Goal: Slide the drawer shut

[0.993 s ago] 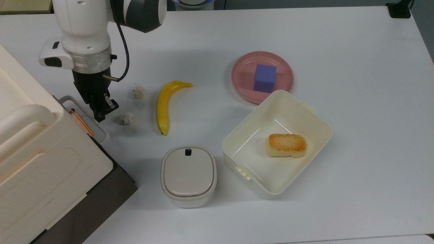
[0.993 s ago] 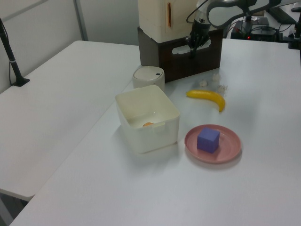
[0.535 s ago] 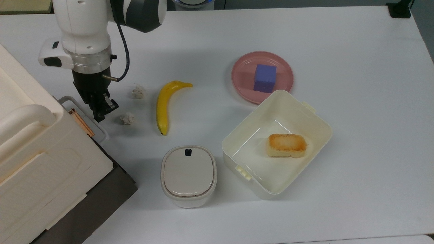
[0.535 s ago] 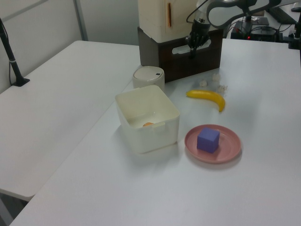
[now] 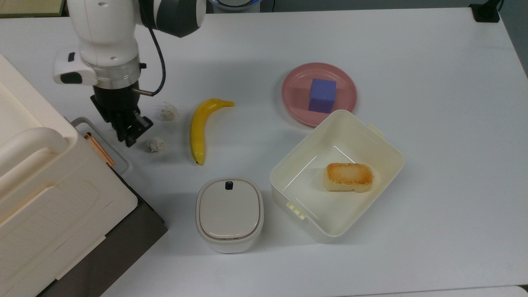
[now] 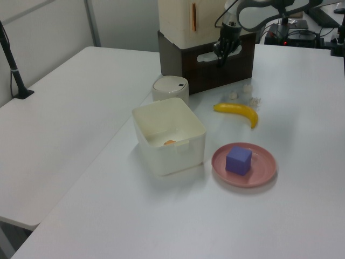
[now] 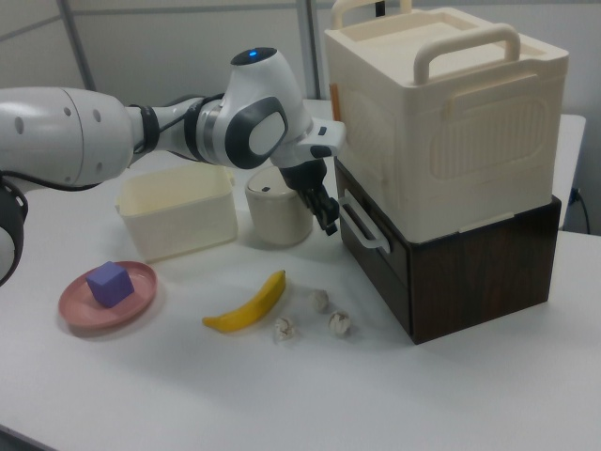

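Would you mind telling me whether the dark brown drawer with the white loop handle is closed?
It looks closed: in the right view the dark brown drawer front sits flush with the cabinet base.

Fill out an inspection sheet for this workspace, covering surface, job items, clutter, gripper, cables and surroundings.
Surface: white table, no spills seen.
Job's things: dark brown drawer front with white loop handle, sitting flush under the cream cabinet in the right view.
Clutter: yellow banana; pink plate carrying a purple cube; open cream plastic tub holding a toasted bread piece; small lidded off-white container; crumpled white wads beside the banana.
Gripper: black two-finger gripper, tips just off the handle; open or shut unclear.
Cables: black cable looping at the wrist.
Surroundings: adjoining white table; electronics behind.
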`<state>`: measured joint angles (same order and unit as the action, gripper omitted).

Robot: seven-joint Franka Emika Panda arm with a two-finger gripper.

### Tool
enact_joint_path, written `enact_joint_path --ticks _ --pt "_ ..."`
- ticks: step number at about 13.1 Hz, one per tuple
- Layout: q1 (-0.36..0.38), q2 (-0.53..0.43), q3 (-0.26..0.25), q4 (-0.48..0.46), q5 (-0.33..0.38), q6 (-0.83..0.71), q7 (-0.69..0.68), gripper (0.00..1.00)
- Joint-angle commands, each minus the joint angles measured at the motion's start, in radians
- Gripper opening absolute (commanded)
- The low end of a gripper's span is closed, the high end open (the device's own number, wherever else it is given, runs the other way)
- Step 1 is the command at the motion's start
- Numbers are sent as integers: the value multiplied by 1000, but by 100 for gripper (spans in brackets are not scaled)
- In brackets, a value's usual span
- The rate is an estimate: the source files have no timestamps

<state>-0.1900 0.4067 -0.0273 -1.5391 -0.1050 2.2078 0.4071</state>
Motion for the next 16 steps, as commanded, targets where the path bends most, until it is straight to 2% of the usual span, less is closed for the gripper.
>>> enact_joint_path --ticks 1,2,3,5,6,7,11,16 --pt "56 -34 0 -4 -9 -140 -105 33" --pt "78 -42 0 -15 -5 -170 -140 41" --pt "98 -46 1 -18 -1 -216 -196 54" --pt "130 -66 1 -21 11 -295 -286 71" --pt "147 -74 1 -19 31 -319 -289 90" --pt "165 -87 1 -22 33 -351 -292 100" --pt "191 -150 1 -52 33 -408 -352 100" --pt "181 -169 -2 -49 36 -415 -337 100"
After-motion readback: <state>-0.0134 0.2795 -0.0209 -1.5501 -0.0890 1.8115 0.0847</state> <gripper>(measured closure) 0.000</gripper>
